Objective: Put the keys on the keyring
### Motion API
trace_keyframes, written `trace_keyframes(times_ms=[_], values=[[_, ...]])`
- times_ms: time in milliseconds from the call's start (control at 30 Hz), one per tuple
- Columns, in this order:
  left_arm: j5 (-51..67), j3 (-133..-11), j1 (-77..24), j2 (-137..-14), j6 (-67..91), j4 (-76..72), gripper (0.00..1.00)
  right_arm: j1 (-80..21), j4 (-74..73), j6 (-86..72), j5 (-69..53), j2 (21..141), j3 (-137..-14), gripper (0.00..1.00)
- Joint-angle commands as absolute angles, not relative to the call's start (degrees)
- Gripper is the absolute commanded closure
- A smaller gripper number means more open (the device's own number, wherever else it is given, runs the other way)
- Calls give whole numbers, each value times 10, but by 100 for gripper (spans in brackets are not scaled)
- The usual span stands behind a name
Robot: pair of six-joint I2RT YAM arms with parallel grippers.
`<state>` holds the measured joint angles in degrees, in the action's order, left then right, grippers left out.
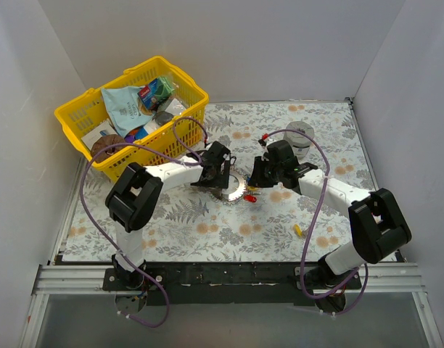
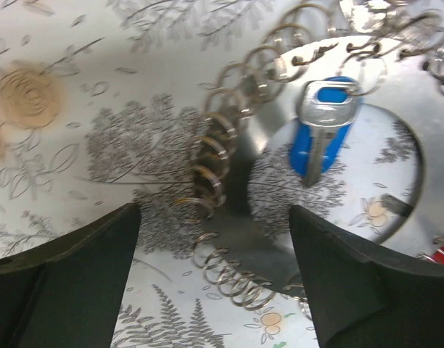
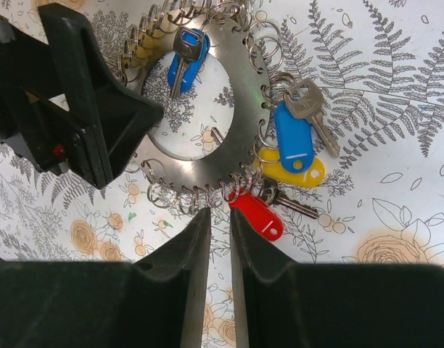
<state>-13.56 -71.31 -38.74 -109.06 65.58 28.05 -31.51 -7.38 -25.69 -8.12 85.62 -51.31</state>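
Several packets [image 1: 128, 109] fill basket [image 1: 75, 134] upper left; left gripper [image 2: 215, 250] spread wide over keyring [image 2: 269, 134], right gripper [image 3: 219, 239] barely parted, empty.

Bright, even overhead light; I get glare off the shiny silver jagged-rimmed keyring [image 3: 240, 87], and the left wrist view is blurred.

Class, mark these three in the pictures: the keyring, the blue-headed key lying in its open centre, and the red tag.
keyring [image 3: 247, 87], right wrist view, flat silver band, right side.
blue-headed key [image 2: 300, 148], left wrist view, blue plastic beside the blade.
red tag [image 3: 257, 214], right wrist view, middle of its plastic.
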Motion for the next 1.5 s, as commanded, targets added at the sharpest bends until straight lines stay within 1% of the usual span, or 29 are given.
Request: trace_keyframes(times_ms=[0,67,100,200,433,800,1000,1100,1200,1233,1367,1433,1467], values=[[-161,-733,-408,-1137,664,325,24,-313,-69,-250,-83,843,-512,75],[-161,-727,-414,-1144,670,329,36,-313,-69,-247,-81,840,-508,75],[-156,-716,-417,-1144,673,329,44,-313,-70,-245,-81,837,-505,75],[-144,-699,-422,-1135,681,323,48,-313,-70,-238,-83,833,-501,75],[-127,-650,-434,-1101,701,325,53,-313,-74,-229,-89,834,-497,75],[-142,-578,-479,-1075,744,358,53,-313,-76,-220,-91,837,-497,75],[-156,-550,-504,-1029,767,379,53,-313,-77,-215,-93,835,-496,75],[-177,-548,-506,-996,767,379,47,-313,-76,-214,-98,836,-496,75],[-202,-567,-506,-964,764,383,35,-313,-76,-211,-104,836,-499,75],[-217,-575,-506,-956,763,384,26,-312,-77,-212,-104,833,-499,75],[-244,-622,-506,-919,757,389,8,-312,-79,-210,-102,823,-494,75],[-245,-635,-506,-902,749,381,3,-313,-81,-209,-101,819,-491,75],[-241,-647,-506,-898,744,378,2,-313,-81,-208,-101,817,-487,75]])
